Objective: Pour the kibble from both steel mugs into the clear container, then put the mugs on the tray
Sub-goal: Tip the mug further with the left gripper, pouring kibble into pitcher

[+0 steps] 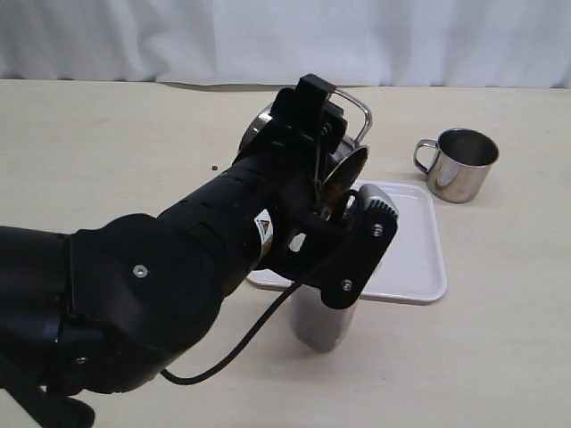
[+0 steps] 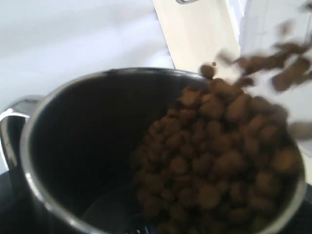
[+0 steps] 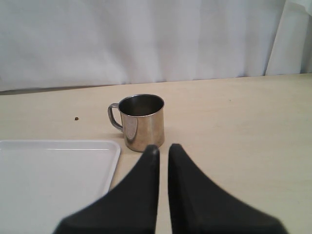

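My left gripper is shut on a steel mug, holding it tilted above the clear container, whose top the arm hides. In the left wrist view the mug's dark inside fills the frame. Kibble is heaped at its lower lip, and blurred pellets fly off past the rim. The second steel mug stands upright on the table beside the white tray; no kibble shows inside it. My right gripper is shut and empty, a short way from that mug.
One stray pellet lies on the tan table left of the tray. A white curtain closes off the back. The left arm's black body covers the front left of the exterior view.
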